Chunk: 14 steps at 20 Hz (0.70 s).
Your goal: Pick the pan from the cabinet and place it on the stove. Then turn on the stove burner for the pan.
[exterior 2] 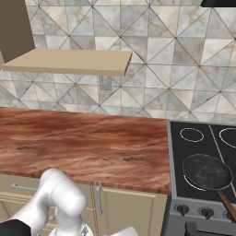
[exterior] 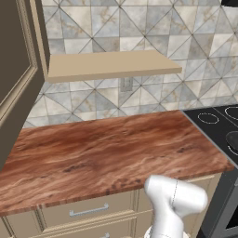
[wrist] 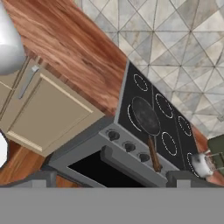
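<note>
The pan (exterior 2: 207,172) sits on a front burner ring of the stove (exterior 2: 193,152), its long handle running out over the front edge above the knobs (wrist: 130,147), toward the gripper (wrist: 107,177), whose fingers stand wide apart, holding nothing. The hand view adds a small metal pot (wrist: 201,164) beyond the stove; the base views show the wall shelf (exterior: 109,65).

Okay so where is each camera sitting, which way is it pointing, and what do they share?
Left base view: behind-left, facing counter; arm lower right.
Right base view: behind-right, facing counter and stove; arm lower left.
Hand view: tilted, looking down at stove front knobs; open fingertips at bottom.
Shared: the pan on the stove appears in right base and hand views.
</note>
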{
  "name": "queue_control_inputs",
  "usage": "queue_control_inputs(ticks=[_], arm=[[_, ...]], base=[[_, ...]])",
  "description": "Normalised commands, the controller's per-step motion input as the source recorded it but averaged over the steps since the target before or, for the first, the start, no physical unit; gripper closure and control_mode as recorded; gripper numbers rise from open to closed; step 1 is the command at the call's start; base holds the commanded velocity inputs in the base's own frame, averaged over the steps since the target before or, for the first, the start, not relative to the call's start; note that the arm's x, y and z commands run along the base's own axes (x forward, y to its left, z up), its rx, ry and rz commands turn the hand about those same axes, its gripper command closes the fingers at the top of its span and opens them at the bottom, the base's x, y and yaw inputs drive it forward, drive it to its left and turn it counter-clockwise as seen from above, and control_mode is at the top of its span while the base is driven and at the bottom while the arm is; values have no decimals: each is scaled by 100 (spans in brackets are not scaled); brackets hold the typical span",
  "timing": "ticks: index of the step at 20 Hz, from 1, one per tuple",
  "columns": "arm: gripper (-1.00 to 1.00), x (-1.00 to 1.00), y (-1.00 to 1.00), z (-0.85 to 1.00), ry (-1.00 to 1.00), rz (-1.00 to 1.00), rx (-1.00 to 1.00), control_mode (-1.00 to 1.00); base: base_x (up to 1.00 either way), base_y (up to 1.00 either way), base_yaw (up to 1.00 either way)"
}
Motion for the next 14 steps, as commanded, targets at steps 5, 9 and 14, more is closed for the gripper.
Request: queue_control_inputs(ticks=[5, 9, 14], arm=[[-100, 0, 68, 7, 0, 0, 0, -100], [-100, 0, 77, 3, 0, -1, 0, -100], [-100, 2, 35, 0, 7, -2, 0, -100]], base=[[0, 0, 0], [0, 0, 0], [0, 0, 0]])
